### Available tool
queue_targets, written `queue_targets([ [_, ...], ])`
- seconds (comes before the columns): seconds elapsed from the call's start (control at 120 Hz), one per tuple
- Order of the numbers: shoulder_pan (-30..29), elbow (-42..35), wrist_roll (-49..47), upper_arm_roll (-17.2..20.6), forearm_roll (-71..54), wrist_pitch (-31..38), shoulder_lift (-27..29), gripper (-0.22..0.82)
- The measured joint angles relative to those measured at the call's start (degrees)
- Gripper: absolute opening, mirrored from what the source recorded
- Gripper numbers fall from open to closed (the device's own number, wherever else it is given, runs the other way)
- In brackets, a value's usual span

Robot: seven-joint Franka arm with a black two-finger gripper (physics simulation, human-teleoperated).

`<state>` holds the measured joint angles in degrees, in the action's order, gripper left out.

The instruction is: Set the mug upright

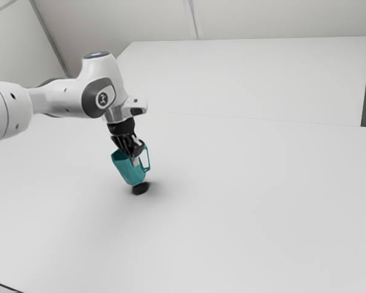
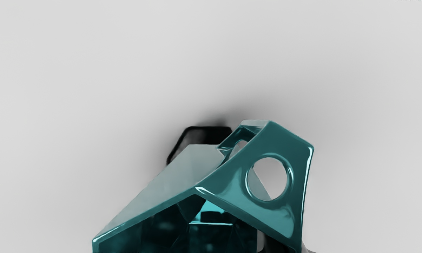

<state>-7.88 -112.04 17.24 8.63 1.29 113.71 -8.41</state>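
Exterior view: whether the fingers are apart or clamped, I cannot tell; right at them the teal mug tilts, handle toward the exterior view's right. Below them both, a black shape meets the tabletop.

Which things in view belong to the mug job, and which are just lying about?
For the job:
- teal mug, tilted, handle toward the exterior view's right
- hand, at the mug

Not clearly part of it:
- dark flat shape just below the mug; can't tell what it is
- white panel in the background
- pale table, only the work surface
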Motion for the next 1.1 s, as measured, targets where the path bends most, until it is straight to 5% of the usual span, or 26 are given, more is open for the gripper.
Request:
queue_targets([
  [0.433, -0.09, -0.01, -4.29, -0.89, 0.01, 1.21, -2.45, -0.18],
  [0.725, -0.09, 2.38, -5.46, -1.85, 0.17, 1.11, -2.02, 0.37],
  [1.1, 4.41, 13.16, -7.37, -1.78, 0.46, -6.89, 3.98, 0.56],
])
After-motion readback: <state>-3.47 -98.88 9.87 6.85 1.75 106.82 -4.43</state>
